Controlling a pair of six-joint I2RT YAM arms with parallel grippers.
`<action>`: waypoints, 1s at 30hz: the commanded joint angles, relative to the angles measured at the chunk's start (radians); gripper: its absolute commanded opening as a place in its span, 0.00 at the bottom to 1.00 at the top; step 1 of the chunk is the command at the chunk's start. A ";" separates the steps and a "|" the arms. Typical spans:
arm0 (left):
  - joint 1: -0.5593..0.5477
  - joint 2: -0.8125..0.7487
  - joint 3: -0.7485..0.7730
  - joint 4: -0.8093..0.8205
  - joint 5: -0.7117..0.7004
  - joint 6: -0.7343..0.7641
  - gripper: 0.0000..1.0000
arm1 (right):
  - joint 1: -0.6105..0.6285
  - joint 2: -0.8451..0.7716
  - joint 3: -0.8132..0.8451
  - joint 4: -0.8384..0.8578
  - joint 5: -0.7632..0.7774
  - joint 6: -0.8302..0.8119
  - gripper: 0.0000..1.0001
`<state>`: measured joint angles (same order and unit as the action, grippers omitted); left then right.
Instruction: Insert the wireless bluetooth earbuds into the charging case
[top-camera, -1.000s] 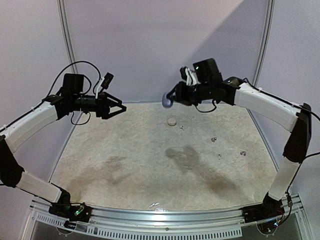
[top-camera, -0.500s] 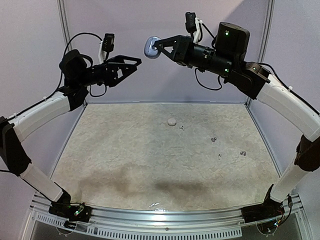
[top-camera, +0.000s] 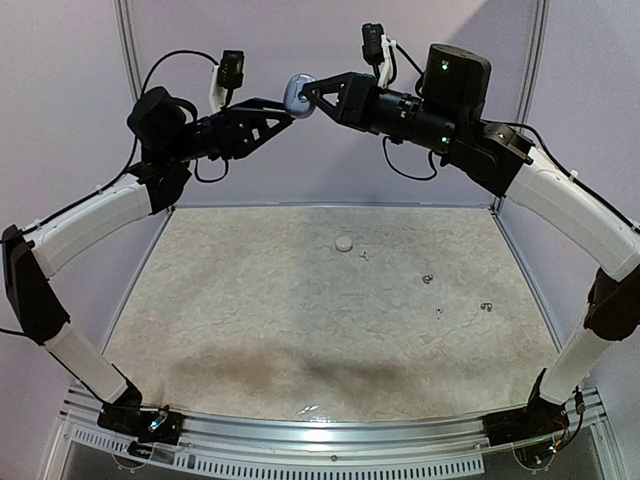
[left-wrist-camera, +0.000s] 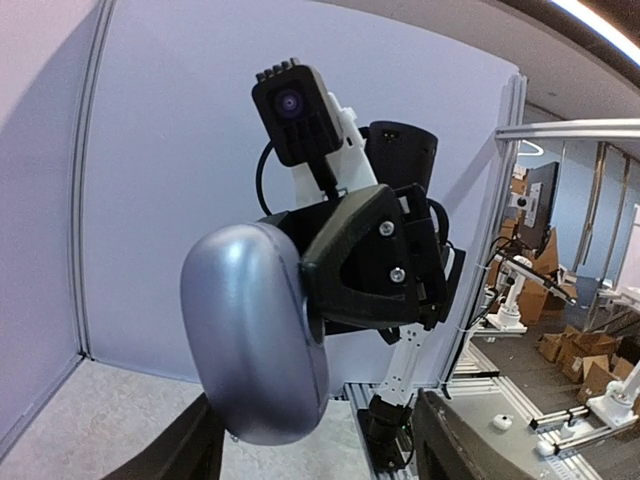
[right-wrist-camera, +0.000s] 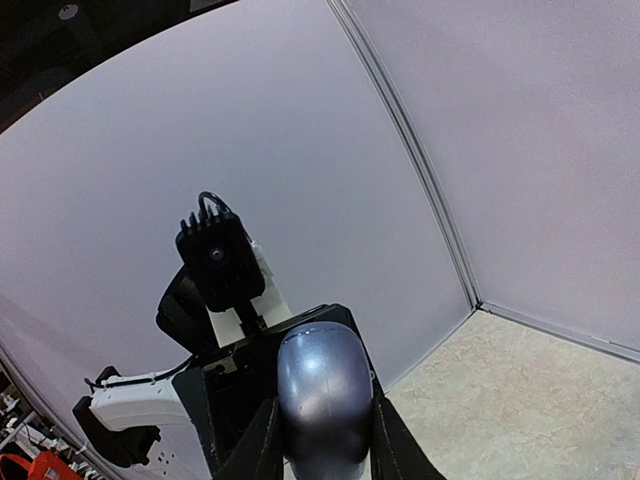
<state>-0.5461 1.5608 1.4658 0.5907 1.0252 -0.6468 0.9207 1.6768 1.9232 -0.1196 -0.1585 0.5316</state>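
Observation:
The charging case (top-camera: 297, 94) is a blue-grey oval, closed, held high in the air in front of the back wall. My right gripper (top-camera: 304, 98) is shut on it; in the right wrist view the case (right-wrist-camera: 322, 395) sits between the two fingers (right-wrist-camera: 262, 445). My left gripper (top-camera: 284, 113) is open, its tips just below and left of the case. In the left wrist view the case (left-wrist-camera: 255, 335) fills the middle above my spread left fingers (left-wrist-camera: 190, 452). Tiny grey earbuds (top-camera: 427, 279) (top-camera: 487, 306) lie on the table at the right.
A small round white case (top-camera: 344, 242) lies at the back middle of the speckled table (top-camera: 250, 320). Tiny bits lie beside it (top-camera: 364, 254) and further right (top-camera: 438, 313). Metal frame posts (top-camera: 128, 60) flank the back wall.
Both arms have risen from well above the table to high in front of the back wall. The left gripper has closed in on the case held by the right gripper.

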 joint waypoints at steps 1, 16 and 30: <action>-0.014 0.030 0.047 -0.049 -0.016 0.020 0.61 | 0.009 0.022 0.030 -0.009 0.007 -0.023 0.04; -0.011 0.038 0.063 -0.063 0.001 0.027 0.00 | 0.008 0.054 0.051 -0.042 -0.020 -0.057 0.06; -0.005 -0.060 0.107 -1.385 -0.311 1.484 0.00 | 0.005 -0.197 -0.205 -0.248 -0.077 -0.423 0.98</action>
<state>-0.5278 1.5188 1.5230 -0.1814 0.9218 0.1154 0.9226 1.5833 1.7485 -0.2481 -0.1810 0.2825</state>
